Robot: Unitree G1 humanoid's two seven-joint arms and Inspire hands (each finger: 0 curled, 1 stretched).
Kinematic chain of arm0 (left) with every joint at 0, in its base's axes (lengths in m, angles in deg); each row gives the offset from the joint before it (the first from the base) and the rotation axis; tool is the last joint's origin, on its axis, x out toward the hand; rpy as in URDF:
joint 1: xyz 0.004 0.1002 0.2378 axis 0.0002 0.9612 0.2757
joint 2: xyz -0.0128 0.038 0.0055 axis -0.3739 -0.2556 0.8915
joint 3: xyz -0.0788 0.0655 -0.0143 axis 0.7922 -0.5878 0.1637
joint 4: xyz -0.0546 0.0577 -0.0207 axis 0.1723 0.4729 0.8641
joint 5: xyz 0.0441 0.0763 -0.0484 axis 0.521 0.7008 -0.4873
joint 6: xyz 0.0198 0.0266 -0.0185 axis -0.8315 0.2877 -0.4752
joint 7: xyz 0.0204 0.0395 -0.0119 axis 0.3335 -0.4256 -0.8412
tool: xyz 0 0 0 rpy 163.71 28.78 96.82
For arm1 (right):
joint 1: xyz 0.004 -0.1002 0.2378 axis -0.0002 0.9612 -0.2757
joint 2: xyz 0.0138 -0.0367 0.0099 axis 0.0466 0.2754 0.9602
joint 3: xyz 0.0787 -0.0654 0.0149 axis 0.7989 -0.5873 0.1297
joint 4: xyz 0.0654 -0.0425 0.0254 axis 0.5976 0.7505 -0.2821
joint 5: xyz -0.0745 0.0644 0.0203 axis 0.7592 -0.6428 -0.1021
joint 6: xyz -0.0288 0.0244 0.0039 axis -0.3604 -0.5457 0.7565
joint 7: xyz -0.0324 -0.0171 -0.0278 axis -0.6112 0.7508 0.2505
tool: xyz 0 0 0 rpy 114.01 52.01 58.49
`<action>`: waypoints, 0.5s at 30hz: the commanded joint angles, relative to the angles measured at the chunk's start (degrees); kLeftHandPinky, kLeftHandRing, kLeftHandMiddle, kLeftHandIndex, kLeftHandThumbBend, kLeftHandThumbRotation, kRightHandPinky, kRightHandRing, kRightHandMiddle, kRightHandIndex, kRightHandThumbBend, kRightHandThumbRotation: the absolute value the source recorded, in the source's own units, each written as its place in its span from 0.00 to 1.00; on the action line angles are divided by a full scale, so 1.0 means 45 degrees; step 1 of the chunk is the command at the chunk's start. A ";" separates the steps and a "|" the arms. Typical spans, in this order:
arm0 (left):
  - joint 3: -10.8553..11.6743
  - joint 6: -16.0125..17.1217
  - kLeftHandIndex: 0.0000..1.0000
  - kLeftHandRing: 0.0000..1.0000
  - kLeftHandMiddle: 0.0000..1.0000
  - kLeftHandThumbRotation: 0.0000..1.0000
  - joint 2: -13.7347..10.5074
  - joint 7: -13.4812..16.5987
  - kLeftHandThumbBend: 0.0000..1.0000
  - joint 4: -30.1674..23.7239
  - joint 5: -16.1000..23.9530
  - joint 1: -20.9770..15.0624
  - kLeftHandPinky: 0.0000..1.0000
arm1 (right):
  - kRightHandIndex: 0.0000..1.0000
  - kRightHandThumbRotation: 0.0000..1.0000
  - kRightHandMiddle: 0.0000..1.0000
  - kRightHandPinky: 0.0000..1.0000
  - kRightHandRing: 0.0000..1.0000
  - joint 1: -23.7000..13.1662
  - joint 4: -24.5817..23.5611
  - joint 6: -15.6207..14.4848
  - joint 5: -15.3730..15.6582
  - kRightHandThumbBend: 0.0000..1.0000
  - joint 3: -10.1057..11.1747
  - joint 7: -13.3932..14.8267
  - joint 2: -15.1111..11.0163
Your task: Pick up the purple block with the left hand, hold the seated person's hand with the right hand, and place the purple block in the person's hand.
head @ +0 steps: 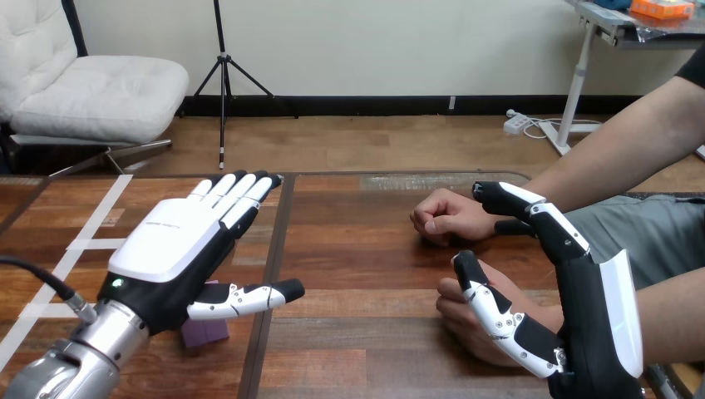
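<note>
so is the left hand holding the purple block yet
No: the purple block sits on the table beneath the left hand, whose fingers are straight, not curled round it.

The table (pixel 357 266) is bare across its middle, a wide lane between the left hand (pixel 166 237) and the person's hands. The right side is crowded: the person's farther hand (pixel 445 216), the person's nearer hand (pixel 457 320) and the right hand (pixel 594 332) (above the nearer one).

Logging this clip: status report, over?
Left hand open, hovering over purple block, no grasp. Right hand open, thumb above the person's lower hand, no grip seen. Nothing in the way.
</note>
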 commanded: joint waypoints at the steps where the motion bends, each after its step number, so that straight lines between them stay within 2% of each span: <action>1: -0.0258 -0.0029 1.00 1.00 1.00 0.96 -0.0345 -0.0147 0.76 0.0345 -0.0331 -0.0879 1.00 | 0.74 0.32 0.76 0.67 0.74 -0.0513 -0.0525 -0.0073 -0.0069 0.40 0.0101 -0.0063 -0.0081; 15: -0.0524 -0.0356 1.00 1.00 1.00 0.96 -0.0416 -0.0566 0.77 0.0742 -0.0677 -0.0949 1.00 | 0.74 0.32 0.75 0.67 0.74 -0.0571 -0.0612 -0.0135 0.0036 0.40 0.0242 -0.0074 -0.0185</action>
